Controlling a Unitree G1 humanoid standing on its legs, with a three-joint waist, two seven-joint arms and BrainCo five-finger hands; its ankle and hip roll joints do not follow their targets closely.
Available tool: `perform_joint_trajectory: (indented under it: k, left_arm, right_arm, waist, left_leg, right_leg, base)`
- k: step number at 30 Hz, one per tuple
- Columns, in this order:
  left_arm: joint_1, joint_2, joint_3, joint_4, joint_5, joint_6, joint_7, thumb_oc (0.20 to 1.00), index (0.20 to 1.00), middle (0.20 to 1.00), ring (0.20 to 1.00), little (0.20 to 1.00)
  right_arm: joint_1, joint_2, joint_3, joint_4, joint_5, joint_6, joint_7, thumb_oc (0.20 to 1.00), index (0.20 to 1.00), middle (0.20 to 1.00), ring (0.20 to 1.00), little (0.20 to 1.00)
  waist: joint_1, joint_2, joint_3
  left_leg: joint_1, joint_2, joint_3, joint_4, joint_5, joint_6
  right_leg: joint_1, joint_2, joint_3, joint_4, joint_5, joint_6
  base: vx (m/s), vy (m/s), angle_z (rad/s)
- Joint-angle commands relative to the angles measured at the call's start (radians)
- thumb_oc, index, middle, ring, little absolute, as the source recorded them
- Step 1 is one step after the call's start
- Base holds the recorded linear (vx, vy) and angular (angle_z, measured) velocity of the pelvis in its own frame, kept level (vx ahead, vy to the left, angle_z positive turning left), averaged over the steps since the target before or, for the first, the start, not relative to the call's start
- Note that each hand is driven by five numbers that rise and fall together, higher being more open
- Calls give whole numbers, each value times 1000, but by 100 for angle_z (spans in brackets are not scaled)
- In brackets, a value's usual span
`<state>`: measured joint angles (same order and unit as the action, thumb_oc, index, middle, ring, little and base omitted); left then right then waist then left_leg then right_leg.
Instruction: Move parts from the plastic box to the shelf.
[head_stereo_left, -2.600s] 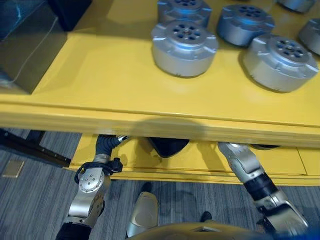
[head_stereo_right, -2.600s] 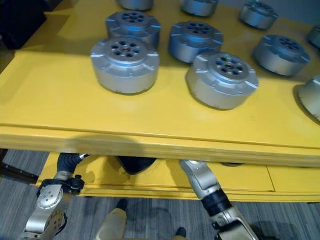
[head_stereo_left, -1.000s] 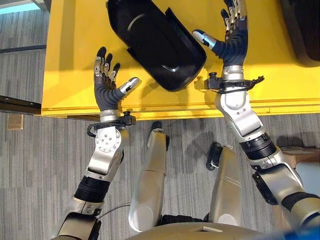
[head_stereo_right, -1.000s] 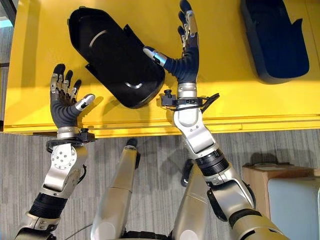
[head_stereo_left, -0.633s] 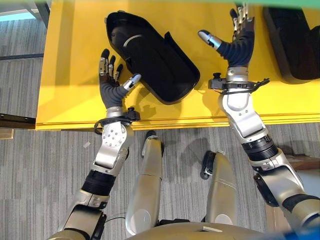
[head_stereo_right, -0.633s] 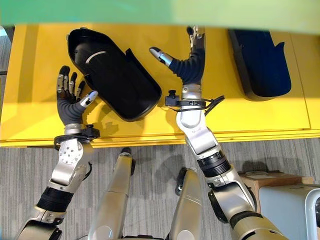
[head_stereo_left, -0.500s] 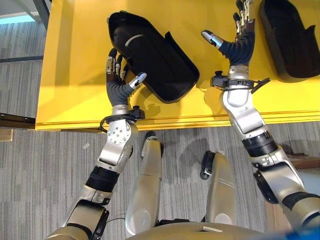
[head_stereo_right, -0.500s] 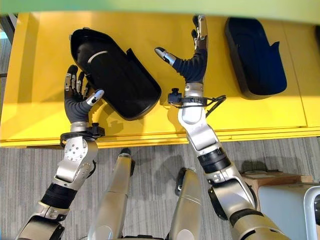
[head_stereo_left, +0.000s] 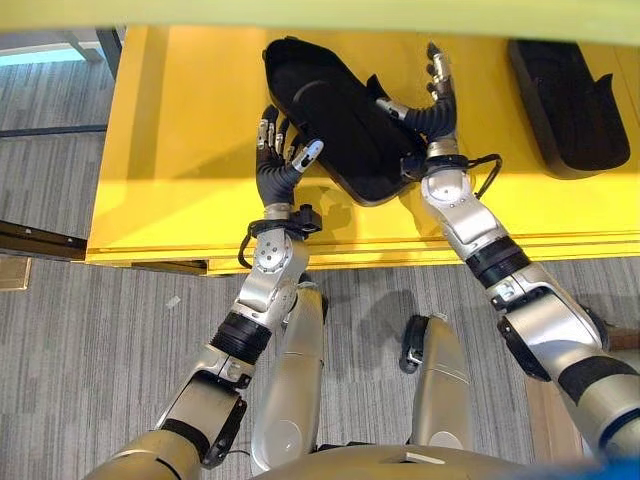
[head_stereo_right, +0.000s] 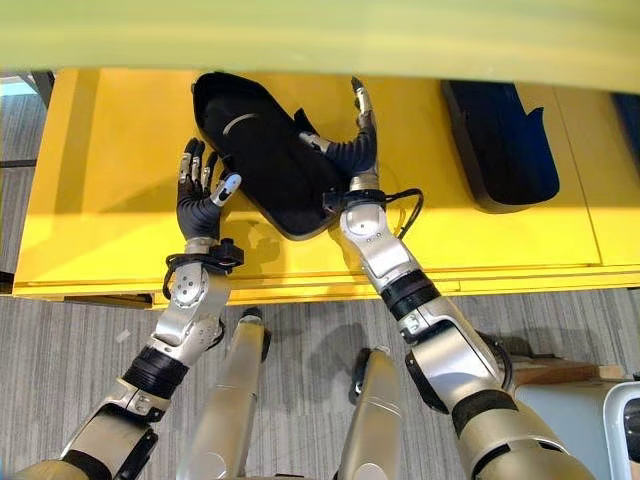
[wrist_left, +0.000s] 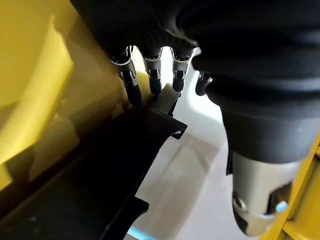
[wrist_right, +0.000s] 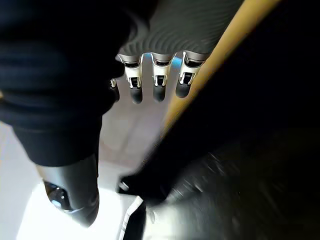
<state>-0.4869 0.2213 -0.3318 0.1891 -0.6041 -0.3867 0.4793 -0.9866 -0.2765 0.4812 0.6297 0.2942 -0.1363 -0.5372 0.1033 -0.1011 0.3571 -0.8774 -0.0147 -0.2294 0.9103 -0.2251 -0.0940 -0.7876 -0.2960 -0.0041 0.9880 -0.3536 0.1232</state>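
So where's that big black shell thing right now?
The black shell lies on the yellow shelf, between the left hand and right hand.

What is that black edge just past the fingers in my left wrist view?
Observer: It is the rim of a long black plastic shell lying on a yellow shelf. The left hand is open beside it.
Operator: Where is the other hand?
Observer: The right hand is on the shell's opposite side, fingers straight.
Operator: Is that the only shell there?
Observer: No, a second black plastic shell lies further to the robot's right on the same shelf, apart from both hands.
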Motion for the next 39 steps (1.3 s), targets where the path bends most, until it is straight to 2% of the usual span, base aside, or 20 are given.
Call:
perform_joint_trajectory:
  k: [1, 8, 10, 13, 17, 24, 39]
  left_arm:
    - [53, -34, -28, 127, -96, 36, 41, 1000, 1000, 1000, 1000, 1000]
    - [19, -26, -8, 148, -88, 31, 58, 1000, 1000, 1000, 1000, 1000]
    - [-20, -6, -4, 149, -30, 46, 70, 1000, 1000, 1000, 1000, 1000]
    - [-56, -8, -2, 147, -36, 47, 74, 1000, 1000, 1000, 1000, 1000]
    - [-119, 23, -3, 134, 58, 70, 96, 1000, 1000, 1000, 1000, 1000]
    - [-248, 45, -33, 236, 142, 91, 131, 1000, 1000, 1000, 1000, 1000]
    - [-447, 37, -59, 428, 115, 103, 174, 1000, 1000, 1000, 1000, 1000]
  right_arm:
    - [-113, -6, 11, -17, 31, -21, 43, 1000, 1000, 1000, 1000, 1000]
    - [-103, 10, 50, 27, 90, -13, 97, 1000, 1000, 1000, 1000, 1000]
    - [-88, 12, 63, 25, 134, -19, 116, 1000, 1000, 1000, 1000, 1000]
    - [-62, 24, 67, 10, 184, -21, 134, 1000, 1000, 1000, 1000, 1000]
    - [-29, 24, 67, -24, 217, -37, 148, 1000, 1000, 1000, 1000, 1000]
    - [3, 51, 51, -67, 258, -71, 138, 1000, 1000, 1000, 1000, 1000]
    - [-15, 133, 23, -53, 339, -130, 104, 1000, 1000, 1000, 1000, 1000]
  waist:
    - [15, -6, 58]
    - [19, -15, 72]
    - [14, -18, 77]
    - [6, -22, 81]
    - [-7, -23, 83]
    - [-40, -28, 73]
    - [-82, -31, 55]
  left_leg:
    - [14, 17, -2, 26, -84, 47]
    - [21, 22, -6, 16, -78, 43]
    - [22, 26, -6, 17, -76, 41]
    - [23, 30, -4, 15, -73, 40]
    - [21, 34, 0, 17, -72, 37]
    - [10, 42, 8, 20, -67, 38]
    - [-11, 53, 14, 38, -67, 38]
  right_leg:
    - [31, 20, -32, -16, -32, -77]
    - [39, 19, -37, -17, -32, -80]
    - [37, 22, -36, -16, -31, -81]
    - [37, 25, -35, -17, -30, -82]
    - [32, 26, -30, -17, -28, -82]
    - [11, 36, -17, -17, -20, -79]
    - [-16, 47, -6, -1, -20, -75]
  base:
    - [0, 0, 0]
    - [0, 0, 0]
    - [-7, -7, -2]
    - [-15, -6, -3]
    - [-6, 0, -2]
    - [-3, 10, -3]
    - [1, 2, -5]
